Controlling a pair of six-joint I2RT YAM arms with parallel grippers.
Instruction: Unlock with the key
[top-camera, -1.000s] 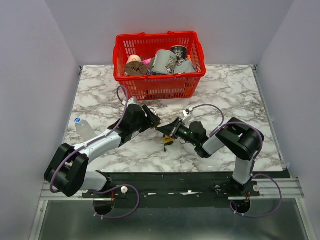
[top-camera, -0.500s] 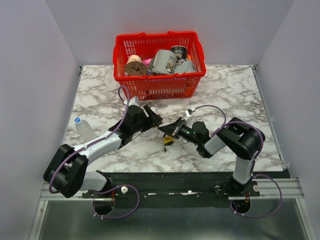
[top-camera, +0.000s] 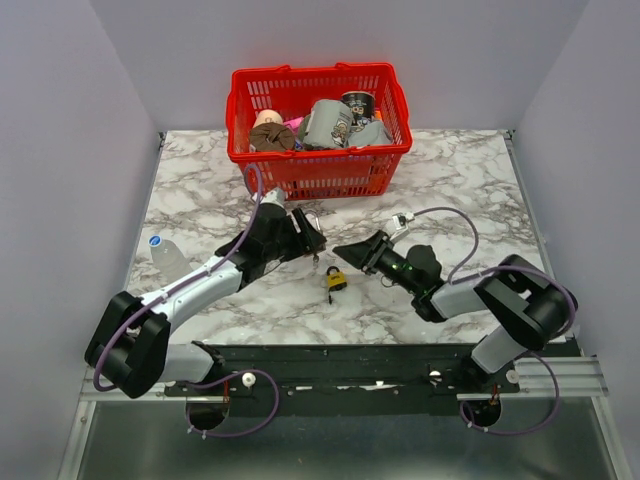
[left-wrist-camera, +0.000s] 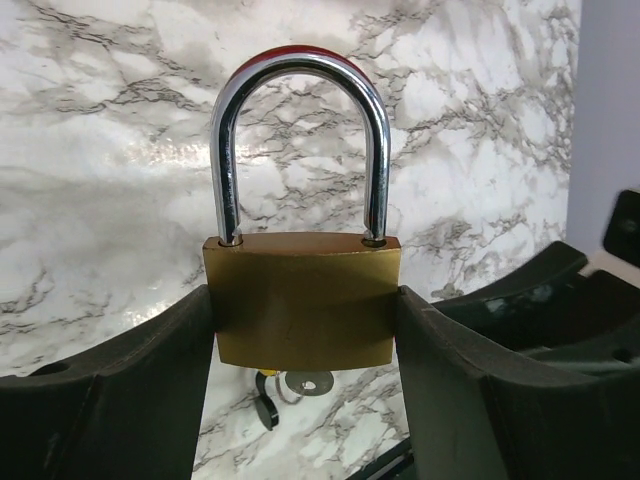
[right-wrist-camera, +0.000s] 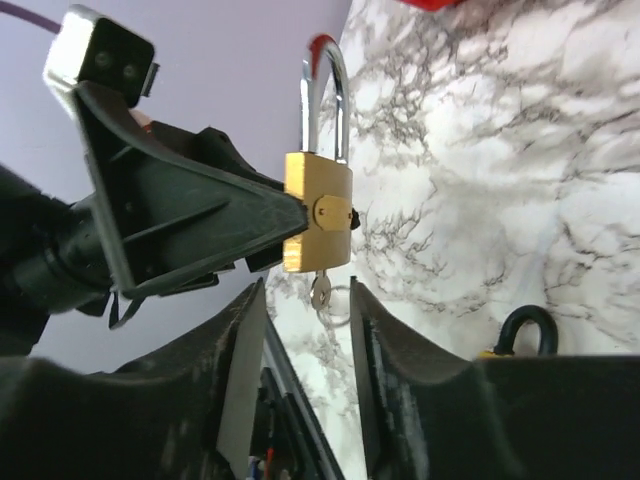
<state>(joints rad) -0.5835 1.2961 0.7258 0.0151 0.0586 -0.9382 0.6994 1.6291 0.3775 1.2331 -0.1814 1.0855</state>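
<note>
Nearest the arm bases, a small yellow-and-black padlock (top-camera: 336, 281) lies on the marble table (top-camera: 450, 180), just in front of the gap between the two grippers. The right gripper (top-camera: 343, 249) hangs above and beside it, its fingers (right-wrist-camera: 232, 380) apart with nothing between them, pointed at the left gripper (top-camera: 311, 238) but clear of it. The left gripper is clamped on the body of a brass padlock (left-wrist-camera: 301, 312), whose steel shackle stands out past the fingertips. The key (right-wrist-camera: 320, 291) sticks out of the bottom of that brass lock with a ring at its head. Both wrist views show this, while from the top view it is too small to make out. A clear bottle (top-camera: 165, 258) lies at the table's left edge. Farthest back stands a red basket (top-camera: 320, 175) of mixed items.
</note>
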